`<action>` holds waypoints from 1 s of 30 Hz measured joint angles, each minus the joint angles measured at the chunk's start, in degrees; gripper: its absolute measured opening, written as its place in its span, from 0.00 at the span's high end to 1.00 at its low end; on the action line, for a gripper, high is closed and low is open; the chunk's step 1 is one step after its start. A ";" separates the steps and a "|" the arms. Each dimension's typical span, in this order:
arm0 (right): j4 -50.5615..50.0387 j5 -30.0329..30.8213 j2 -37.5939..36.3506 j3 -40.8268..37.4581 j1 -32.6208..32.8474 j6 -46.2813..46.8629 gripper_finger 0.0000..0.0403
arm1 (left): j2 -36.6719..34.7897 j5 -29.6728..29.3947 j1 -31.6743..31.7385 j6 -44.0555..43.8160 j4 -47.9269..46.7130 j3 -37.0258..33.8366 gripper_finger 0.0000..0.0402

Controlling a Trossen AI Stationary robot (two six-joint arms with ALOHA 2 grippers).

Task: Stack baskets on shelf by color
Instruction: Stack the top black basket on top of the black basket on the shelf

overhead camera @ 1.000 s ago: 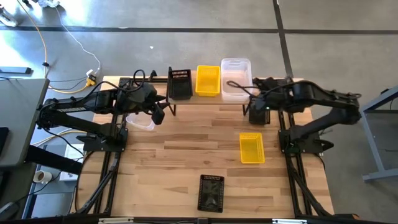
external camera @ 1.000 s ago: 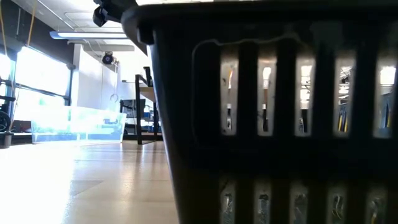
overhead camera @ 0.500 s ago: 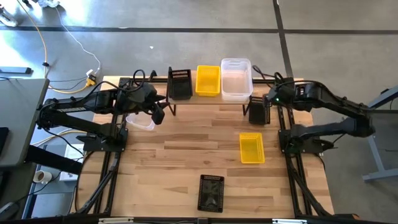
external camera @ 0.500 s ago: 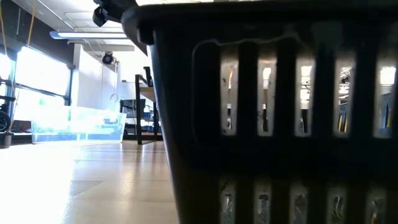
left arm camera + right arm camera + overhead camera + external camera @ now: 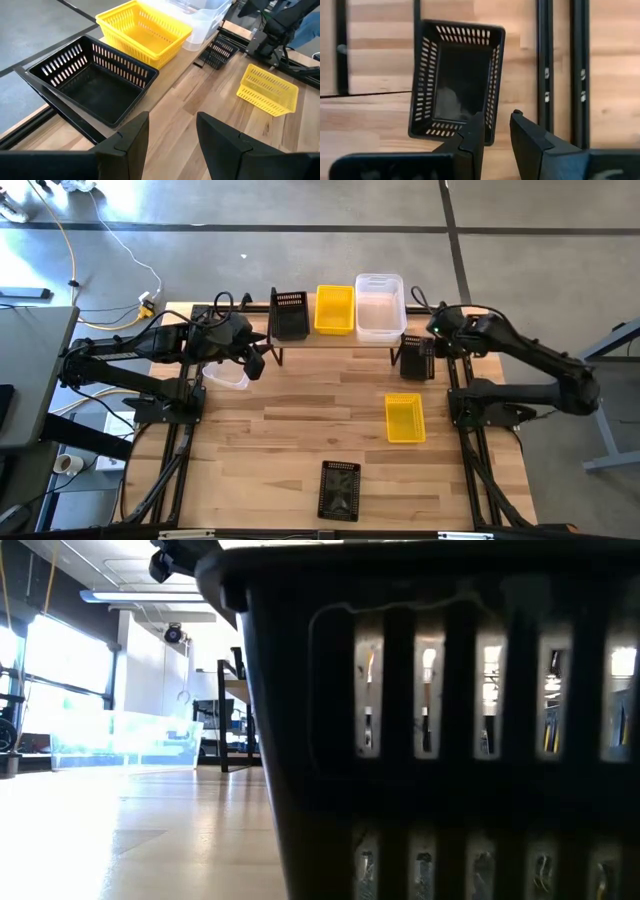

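Observation:
The shelf (image 5: 340, 340) at the table's far edge bears a black basket (image 5: 289, 315), a yellow basket (image 5: 334, 310) and a clear basket (image 5: 380, 307) side by side. Another black basket (image 5: 417, 358) stands on the table by the shelf's right end. My right gripper (image 5: 497, 120) is open above it, empty. My left gripper (image 5: 172, 127) is open and empty at the shelf's left end, over a clear basket (image 5: 225, 376) on the table. A yellow basket (image 5: 404, 418) and a third black basket (image 5: 339, 489) also stand on the table.
The black basket near the front edge fills most of the low view (image 5: 450, 720). Black frame rails (image 5: 562, 70) run along the table's right side beside the right arm's base. Bare wood lies between the shelf and the front black basket.
My right gripper has lowered toward the black basket by the shelf's right end. The basket stays on the table where it was.

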 joint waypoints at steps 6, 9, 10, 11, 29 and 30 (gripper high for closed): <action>6.71 -5.85 -0.56 -5.38 -6.33 -2.80 0.81 | 0.01 0.00 -0.01 -0.01 0.00 0.00 0.62; 8.19 -7.82 -0.56 -7.26 -8.93 -3.83 0.81 | 0.00 0.00 0.00 0.00 0.00 0.00 0.62; 8.76 -8.45 -0.56 -7.68 -9.61 -3.96 0.81 | 0.00 0.00 0.00 0.00 0.00 0.00 0.62; 9.39 -9.03 -0.56 -8.07 -10.29 -4.31 0.81 | 0.02 0.00 -0.02 0.00 0.00 0.00 0.62; 13.86 -11.77 -0.41 -10.55 -15.12 -7.20 0.81 | 0.00 0.00 -0.02 0.00 0.00 0.00 0.62; 13.95 -11.75 -0.41 -10.55 -15.12 -7.21 0.81 | 0.01 0.00 -0.02 0.00 0.00 0.00 0.62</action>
